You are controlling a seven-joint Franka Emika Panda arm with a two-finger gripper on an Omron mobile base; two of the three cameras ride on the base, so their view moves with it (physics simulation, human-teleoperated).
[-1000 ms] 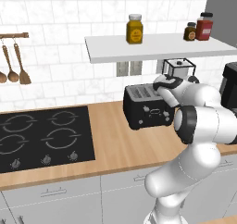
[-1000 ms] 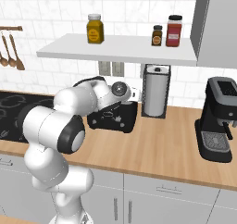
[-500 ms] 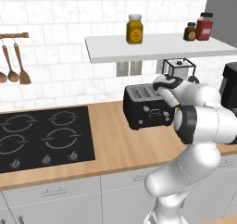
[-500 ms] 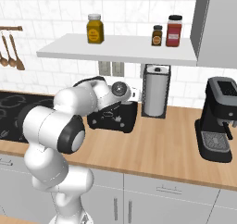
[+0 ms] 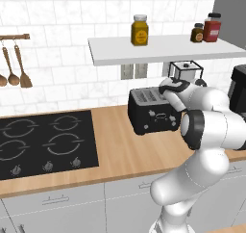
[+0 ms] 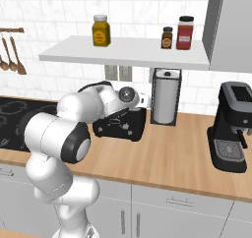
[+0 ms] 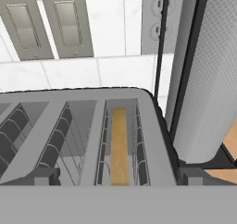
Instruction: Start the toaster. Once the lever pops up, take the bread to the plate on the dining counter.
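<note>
Kitchen scene. The toaster stands on the wood counter, to the right of the hob and just left of the paper-towel holder. The arm reaches over the toaster's right end, with the end effector just above its top; fingers spread wide, gripping nothing. In the hand view, the bread sits upright, low in the right-hand slot; the left slot shows bare wire guides. Wall outlets lie behind the toaster. A coffee machine stands at the far right. Three jars rest on the shelf above.
</note>
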